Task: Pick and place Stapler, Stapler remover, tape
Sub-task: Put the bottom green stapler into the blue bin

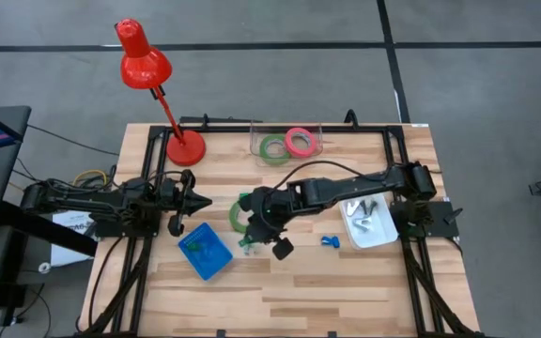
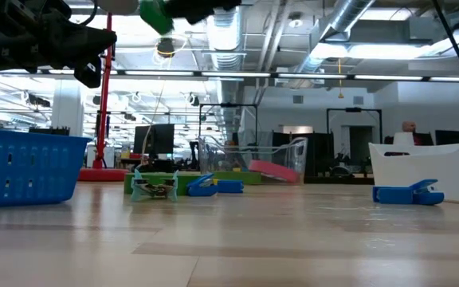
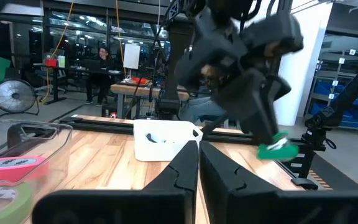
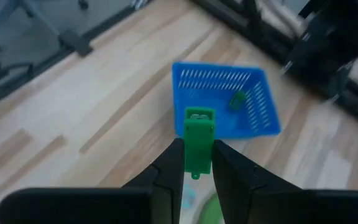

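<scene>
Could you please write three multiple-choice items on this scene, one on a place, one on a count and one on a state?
1. Where does the blue basket stand?
A. On the table's front left part, below the left gripper in the high view
B. Inside the clear container
C. On the white tray

2. How many rings of tape lie in the clear container?
A. None
B. Two
C. Five

3. What is the right gripper doing?
A. Resting open on the table
B. Shut on a small green piece, held above the table
C. Gripping the red lamp

Key: 1 A, the high view shows the basket there. 2 B, one green ring and one pink ring show in it. 3 B, the right wrist view shows the fingers clamping the piece over the basket.
</scene>
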### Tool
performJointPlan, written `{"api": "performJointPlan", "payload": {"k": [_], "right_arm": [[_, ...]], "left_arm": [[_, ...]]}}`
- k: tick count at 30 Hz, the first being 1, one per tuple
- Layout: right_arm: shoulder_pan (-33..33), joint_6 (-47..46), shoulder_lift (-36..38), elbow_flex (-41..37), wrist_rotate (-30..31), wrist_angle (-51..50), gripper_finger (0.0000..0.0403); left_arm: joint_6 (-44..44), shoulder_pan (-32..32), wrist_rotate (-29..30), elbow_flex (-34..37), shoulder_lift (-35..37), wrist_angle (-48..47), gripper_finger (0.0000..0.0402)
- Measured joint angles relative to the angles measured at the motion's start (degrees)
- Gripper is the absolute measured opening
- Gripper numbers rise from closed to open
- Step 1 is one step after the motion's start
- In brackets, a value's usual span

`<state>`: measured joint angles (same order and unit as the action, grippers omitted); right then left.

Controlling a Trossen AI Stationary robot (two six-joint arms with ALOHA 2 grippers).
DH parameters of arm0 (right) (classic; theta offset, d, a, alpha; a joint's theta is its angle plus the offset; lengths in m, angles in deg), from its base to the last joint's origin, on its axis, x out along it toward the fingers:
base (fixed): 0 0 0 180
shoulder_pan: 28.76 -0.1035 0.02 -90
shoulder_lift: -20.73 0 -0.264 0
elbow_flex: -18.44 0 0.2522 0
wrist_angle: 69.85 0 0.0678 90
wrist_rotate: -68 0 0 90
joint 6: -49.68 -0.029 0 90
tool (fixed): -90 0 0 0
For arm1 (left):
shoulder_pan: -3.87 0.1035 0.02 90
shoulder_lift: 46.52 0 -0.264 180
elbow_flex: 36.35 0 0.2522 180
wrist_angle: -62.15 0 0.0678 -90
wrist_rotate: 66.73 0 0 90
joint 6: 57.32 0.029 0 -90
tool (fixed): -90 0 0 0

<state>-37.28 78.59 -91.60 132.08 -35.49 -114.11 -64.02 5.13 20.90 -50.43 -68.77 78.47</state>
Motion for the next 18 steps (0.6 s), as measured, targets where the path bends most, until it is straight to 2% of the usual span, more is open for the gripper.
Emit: {"api": "performJointPlan", "payload": {"k": [18], "right_arm": [[-1.3, -3.6, -2.3, 1.3, 0.0, 13.8, 0.0068]], "left_arm": [[0.0, 0.0, 0.0, 0.0, 0.0, 0.0, 0.0008]]}}
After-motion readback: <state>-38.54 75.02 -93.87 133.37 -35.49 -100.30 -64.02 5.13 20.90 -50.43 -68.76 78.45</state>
